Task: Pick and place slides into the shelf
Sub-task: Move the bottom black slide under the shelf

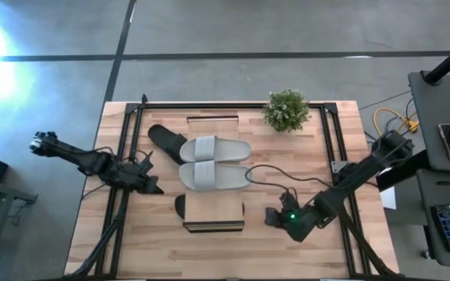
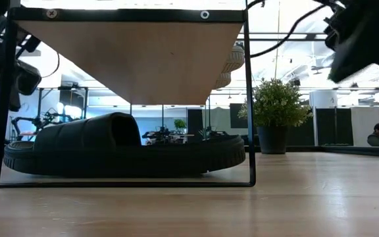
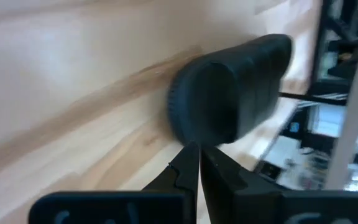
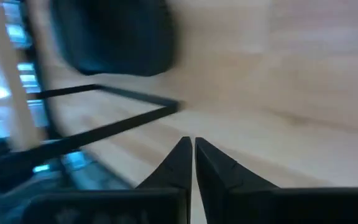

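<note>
My left gripper (image 1: pixel 153 187) is clenched on nothing, just left of the shelf (image 1: pixel 213 211). 1 black slide (image 1: pixel 166 141) lies far-right of it, angled; 2 grey slides (image 1: pixel 213 161) sit on top. My right gripper (image 1: pixel 270 216), also clenched empty, sits farther off.

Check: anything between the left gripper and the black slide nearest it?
Nothing visible. The shut left gripper points straight at the black rubber open-toe slide, at its rounded end, with only light-wood tabletop between them.
</note>
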